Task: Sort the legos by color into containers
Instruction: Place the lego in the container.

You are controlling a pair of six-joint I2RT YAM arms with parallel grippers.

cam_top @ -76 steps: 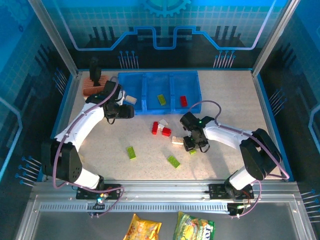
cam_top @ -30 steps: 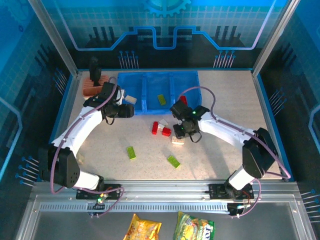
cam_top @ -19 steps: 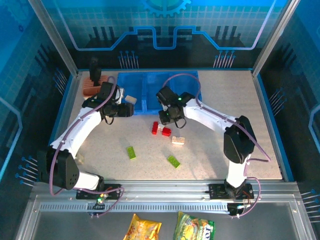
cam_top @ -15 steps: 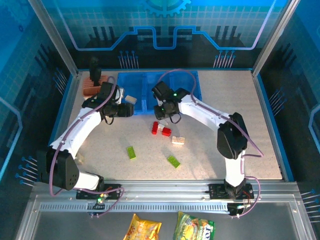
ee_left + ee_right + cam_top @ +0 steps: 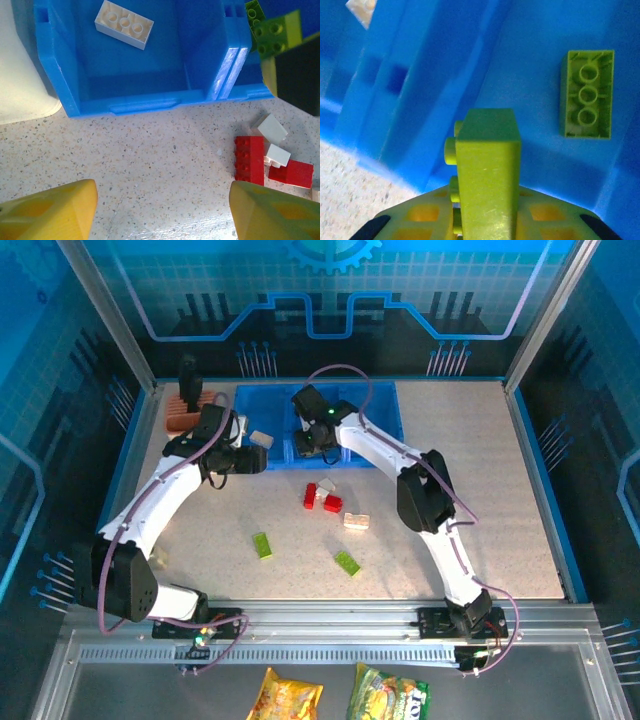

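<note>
Your right claw (image 5: 487, 216) is clamped on a lime brick (image 5: 487, 150) above the middle compartment (image 5: 540, 170), where 1 green brick (image 5: 586, 94) lies; next, release it there. Your left claw (image 5: 160, 212) gapes, empty.

Snack packets (image 5: 292, 695) lie nearside, a seemingly ribbed orange block (image 5: 180, 418) far-left.

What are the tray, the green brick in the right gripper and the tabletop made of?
By look: tray, glossy moulded blue plastic, highlights on its divider; green brick, hard plastic, smooth satin, moulded studs; tabletop, speckled stone-look, maybe laminate, unclear.
</note>
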